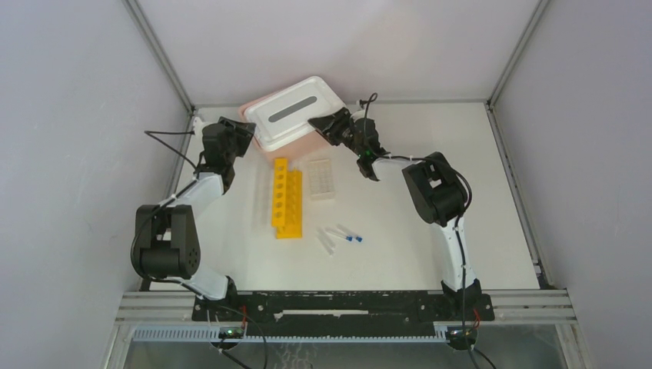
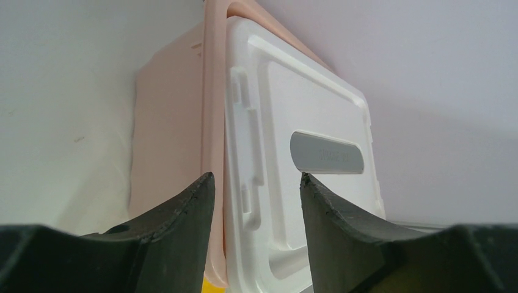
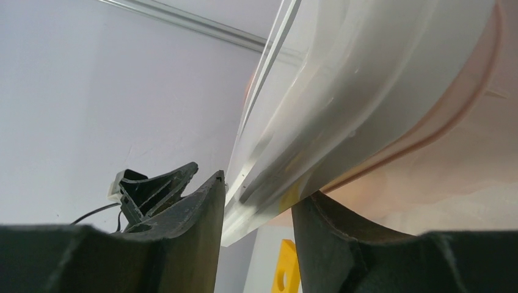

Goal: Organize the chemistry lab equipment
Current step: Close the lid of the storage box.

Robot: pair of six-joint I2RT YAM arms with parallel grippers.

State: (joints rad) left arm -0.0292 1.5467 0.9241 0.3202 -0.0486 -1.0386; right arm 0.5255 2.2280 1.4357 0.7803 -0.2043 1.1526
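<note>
- The pink bin (image 1: 269, 146) sits at the back of the worktop (image 1: 430, 254), in the upper middle of the overhead frame, with its white slotted lid (image 1: 296, 111) on top.
- The left jaws are at the bin's left corner. In the left wrist view the fingers (image 2: 183, 232) stand apart, one on either side of the bin's pink rim and the lid's edge. From here I see a gap on the lid side, so they look open rather than clamped.
- The right jaws are at the lid's right edge. In the right wrist view the white edge fills the space between the fingers (image 3: 195, 238) but they are opening, not closed on the lid.
- The long yellow rack (image 1: 286, 198) lies in the centre of the overhead frame, just below the bin, running up and down the picture.
- The clear plastic gridded rack (image 1: 321, 178) is just to its right, level with its upper half.
- The small clear blue-capped tubes (image 1: 352, 237) lie loose on the worktop, lower right of the yellow rack.
- The small clear glassware (image 1: 326, 243) lies just to the left of the tubes; it is too small to make out more.
</note>
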